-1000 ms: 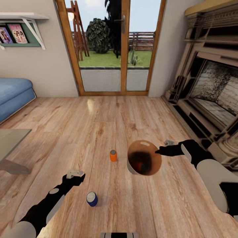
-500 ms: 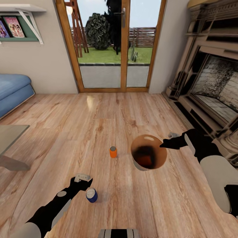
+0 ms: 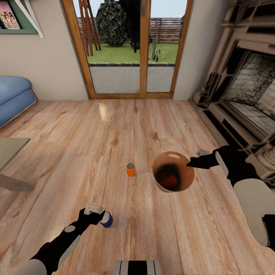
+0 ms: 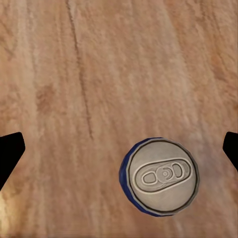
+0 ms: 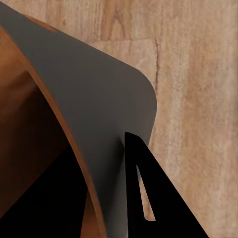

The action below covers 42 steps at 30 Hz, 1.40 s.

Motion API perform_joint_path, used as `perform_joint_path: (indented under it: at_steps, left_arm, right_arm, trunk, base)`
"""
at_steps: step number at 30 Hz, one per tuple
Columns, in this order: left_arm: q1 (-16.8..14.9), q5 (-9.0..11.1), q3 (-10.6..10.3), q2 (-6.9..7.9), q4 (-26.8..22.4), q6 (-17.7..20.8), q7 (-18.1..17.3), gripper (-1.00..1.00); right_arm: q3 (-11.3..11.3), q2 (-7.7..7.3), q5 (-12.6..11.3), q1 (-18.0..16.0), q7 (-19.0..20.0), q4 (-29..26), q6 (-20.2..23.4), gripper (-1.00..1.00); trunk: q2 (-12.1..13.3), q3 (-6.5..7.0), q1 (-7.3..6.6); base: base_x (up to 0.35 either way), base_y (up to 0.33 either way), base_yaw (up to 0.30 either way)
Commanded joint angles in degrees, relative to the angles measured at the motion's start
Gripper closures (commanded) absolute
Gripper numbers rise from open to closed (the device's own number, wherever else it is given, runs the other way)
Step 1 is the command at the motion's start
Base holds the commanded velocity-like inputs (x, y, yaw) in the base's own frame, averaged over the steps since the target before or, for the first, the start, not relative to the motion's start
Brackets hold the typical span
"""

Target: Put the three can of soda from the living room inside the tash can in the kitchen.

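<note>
Left gripper (image 3: 100, 214) now over the blue can (image 3: 107, 220), against a stand-off to the can's left 1 s ago; fingers (image 4: 10, 153) released, spread wide to either side. Grasp of can 2 judged imminent, not yet made. Whole scene shifted upward across the 3 head pictures: camera motion, not object motion.

Right gripper (image 3: 190, 165) at the rim of the trash can (image 3: 173, 172), fingers (image 5: 148, 193) clenched on its wall, bin held tilted above the floor (image 3: 152, 229). Orange patch inside, probably 1 can already in. Orange can (image 3: 131, 169) upright on the floor, just left of the bin.

Left wrist view: can top (image 4: 161, 176) seen end-on, off-centre toward 1 finger, a detail lost in the head view. Right wrist view: finger lying against the bin's grey outer wall.
</note>
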Motion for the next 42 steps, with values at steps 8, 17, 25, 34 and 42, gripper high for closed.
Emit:
perform_joint_path:
  at_steps: [8,17,25,34,42]
  left_arm:
    - [0.0,0.0,0.0,-0.08,0.2,-0.3,0.0,-1.00]
    - [0.0,0.1,-0.1,-0.24,-0.2,-0.6,-0.3,-1.00]
    - [0.0,0.1,-0.1,-1.09,-0.4,-1.1,-0.5,-1.00]
    - [0.0,0.0,-0.1,-1.22,-0.3,-2.0,-1.2,-1.00]
    - [0.0,0.0,-0.1,-1.23,-0.2,-2.1,-1.3,-1.00]
  right_arm:
    - [0.0,-0.10,-1.3,-0.2,0.2,-0.1,0.3,1.00]
    - [-0.1,-0.07,2.4,-0.1,0.2,-0.1,0.3,1.00]
    - [0.1,-0.03,2.7,-0.1,0.2,-0.2,0.3,1.00]
    - [0.3,-0.10,2.9,-0.1,0.2,-1.4,0.3,1.00]
    - [0.4,0.16,2.9,0.0,0.2,-2.7,0.3,1.00]
  trunk:
    - [0.0,-0.70,-0.01]
    - [0.0,-1.50,-0.01]
    - [-0.1,-3.08,0.10]
    - [-0.1,-3.86,0.10]
    - [-0.1,-4.54,0.12]
  base:
    - [0.000,0.000,0.000]
    - [0.000,0.000,0.000]
    - [0.000,0.000,0.000]
    - [0.000,0.000,0.000]
    - [0.000,0.000,0.000]
